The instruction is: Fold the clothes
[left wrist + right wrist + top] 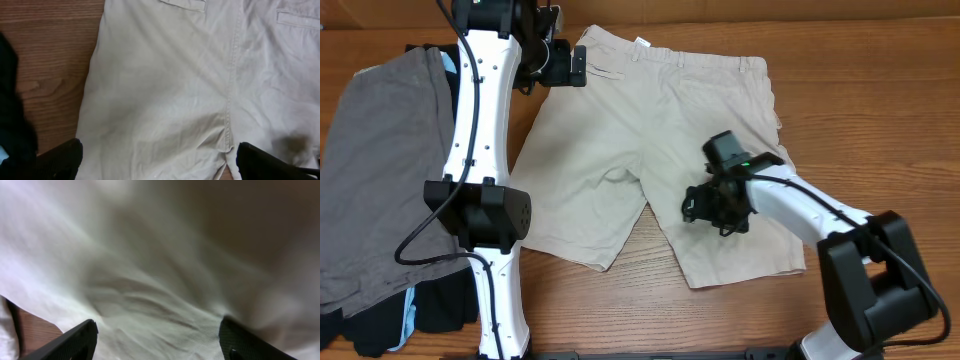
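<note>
Nearest us, the right arm [790, 205] has its jaws apart, low over one leg of the beige shorts [650, 120]. The shorts lie spread flat on the table [880, 120], waistband at the far side. Beyond, the left arm [480, 100] hangs with its jaws wide apart by a waistband corner. We judge the cotton light and limp, best pinched at hem and waistband.

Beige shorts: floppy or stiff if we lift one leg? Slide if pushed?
Probably floppy: the shorts lie flat with soft wrinkles, so a lifted leg would likely drape. Likely light, thin cloth. A push would probably bunch them on the wooden table rather than slide them.
</note>
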Robot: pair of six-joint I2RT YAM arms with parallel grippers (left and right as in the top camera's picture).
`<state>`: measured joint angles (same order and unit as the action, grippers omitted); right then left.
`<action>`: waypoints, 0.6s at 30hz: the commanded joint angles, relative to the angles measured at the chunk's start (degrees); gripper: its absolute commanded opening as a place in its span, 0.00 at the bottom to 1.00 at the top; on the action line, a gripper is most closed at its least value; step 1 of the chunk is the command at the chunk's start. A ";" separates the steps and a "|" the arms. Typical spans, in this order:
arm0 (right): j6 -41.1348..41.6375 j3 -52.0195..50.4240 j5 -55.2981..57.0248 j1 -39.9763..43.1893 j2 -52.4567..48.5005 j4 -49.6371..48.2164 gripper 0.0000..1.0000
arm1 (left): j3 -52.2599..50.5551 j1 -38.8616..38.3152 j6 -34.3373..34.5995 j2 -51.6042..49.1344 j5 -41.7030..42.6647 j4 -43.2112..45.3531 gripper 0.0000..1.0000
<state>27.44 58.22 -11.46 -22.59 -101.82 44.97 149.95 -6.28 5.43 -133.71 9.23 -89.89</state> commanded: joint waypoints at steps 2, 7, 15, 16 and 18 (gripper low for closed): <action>3.10 -6.36 3.91 8.15 -2.03 0.26 0.82 | 1.31 -0.50 -1.75 0.72 1.31 -0.09 1.00; 2.01 -6.49 3.91 18.51 -2.03 -1.22 0.82 | 1.31 -0.50 -1.79 0.72 1.36 0.22 1.00; -0.87 -6.49 3.91 35.01 -2.03 -11.32 0.80 | 1.29 -0.94 -1.79 0.72 4.68 2.34 1.00; -0.87 -6.49 3.91 36.96 -2.03 -13.14 0.79 | 1.29 -1.20 -1.81 0.72 4.79 2.75 1.00; -0.94 -6.40 3.72 40.65 -2.03 -16.94 0.77 | 1.29 -1.77 -1.90 0.70 4.74 3.50 1.00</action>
<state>28.23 54.37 -15.99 13.02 -100.29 30.09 149.95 -6.74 5.37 -133.71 12.03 -86.98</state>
